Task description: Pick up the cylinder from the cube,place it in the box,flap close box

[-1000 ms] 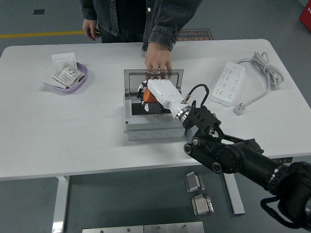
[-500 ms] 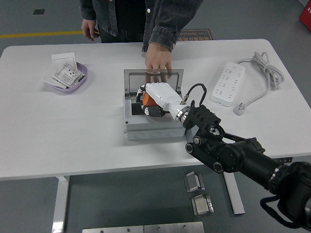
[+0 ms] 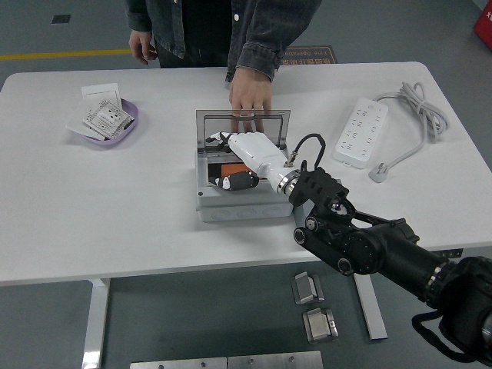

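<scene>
At frame centre my right hand [image 3: 250,150] hovers over the box [image 3: 240,201], fingers relaxed, holding nothing; orange cylinder [image 3: 231,169] inside looks light, rigid, best gripped around its sides.

You see the box [image 3: 231,201] in the middle of the table [image 3: 100,207], with its lid [image 3: 223,120] standing up at the back and the cylinder [image 3: 233,171] lying inside. The right hand [image 3: 250,154] reaches into the box from the right, and a person's hand [image 3: 250,98] rests on top of the lid from the far side. A bowl [image 3: 129,131] of packets [image 3: 104,117] sits far left, and a power strip [image 3: 360,132] with its cord [image 3: 415,115] lies to the right.
</scene>
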